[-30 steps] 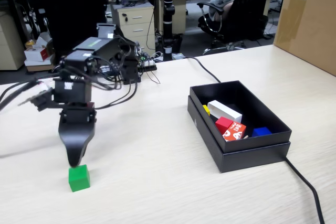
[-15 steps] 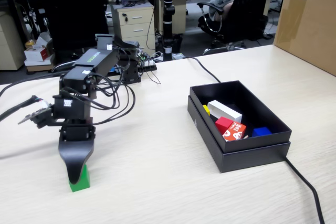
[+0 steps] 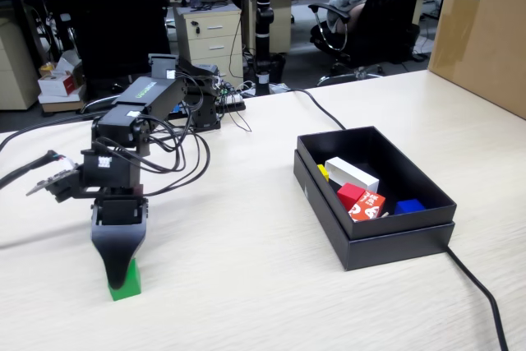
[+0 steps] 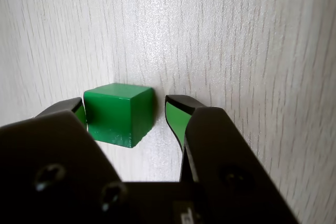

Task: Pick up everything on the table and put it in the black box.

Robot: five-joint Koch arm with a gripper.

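Between the jaws, low on the tabletop (image 3: 246, 244): one cube (image 4: 118, 113), touching or almost touching the left jaw in the wrist view, a small gap to the right jaw. Well apart to the right of the jaws in the fixed view: the box (image 3: 386, 240), with two other cubes (image 3: 348, 195) (image 3: 323, 172) inside among several blocks.

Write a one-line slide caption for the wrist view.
Open gripper straddles the green cube on the wood-grain table, a gap showing at the right jaw.
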